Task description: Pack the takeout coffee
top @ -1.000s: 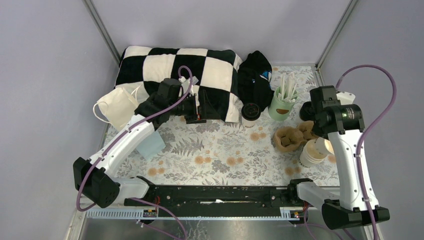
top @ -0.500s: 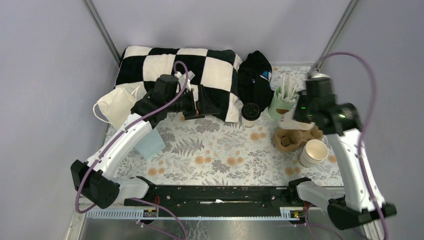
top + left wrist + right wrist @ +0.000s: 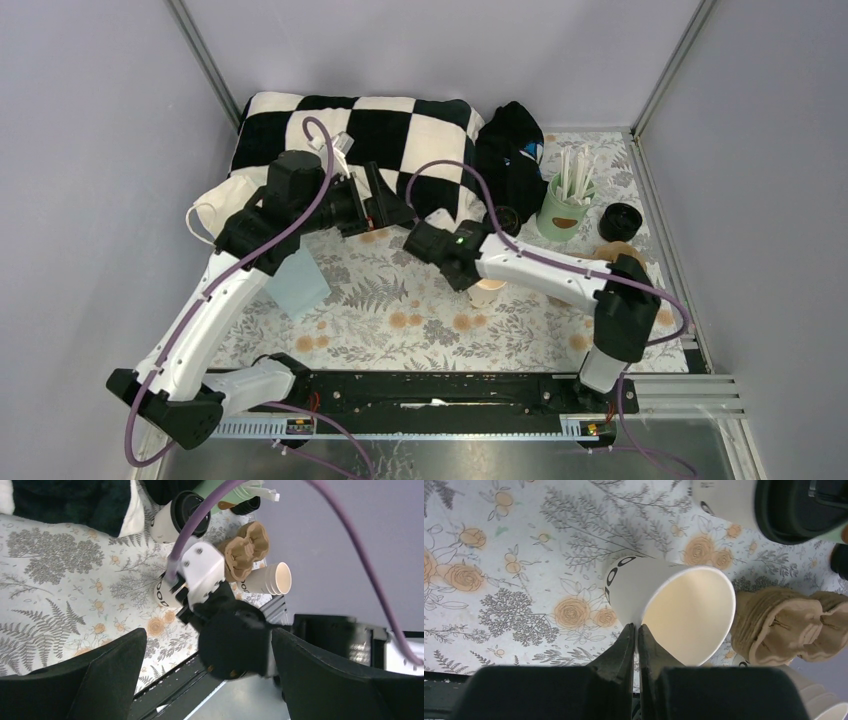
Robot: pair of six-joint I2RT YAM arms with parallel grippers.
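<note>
A takeout coffee (image 3: 503, 218), a white cup with a black lid, stands at the back by the checkered cloth; it also shows in the left wrist view (image 3: 177, 517) and the right wrist view (image 3: 744, 500). My right gripper (image 3: 470, 275) (image 3: 638, 630) is shut on the rim of a lidless white paper cup (image 3: 674, 605) (image 3: 488, 292). That cup is tilted over the middle of the flowered mat. My left gripper (image 3: 385, 205) (image 3: 207, 632) hovers open with nothing between its fingers, near the cloth's front edge.
A brown pulp carrier (image 3: 784, 625) (image 3: 245, 550) lies right of the held cup, with a stack of open cups (image 3: 267, 580) beyond it. A mint-green cup of white sticks (image 3: 563, 205), a loose black lid (image 3: 620, 220), a white bag (image 3: 235, 215) and a blue napkin (image 3: 298, 285) lie around.
My right arm swung from the cup stack at the right to the middle of the mat, carrying the lidless cup. The left arm drew back to the left, still open.
</note>
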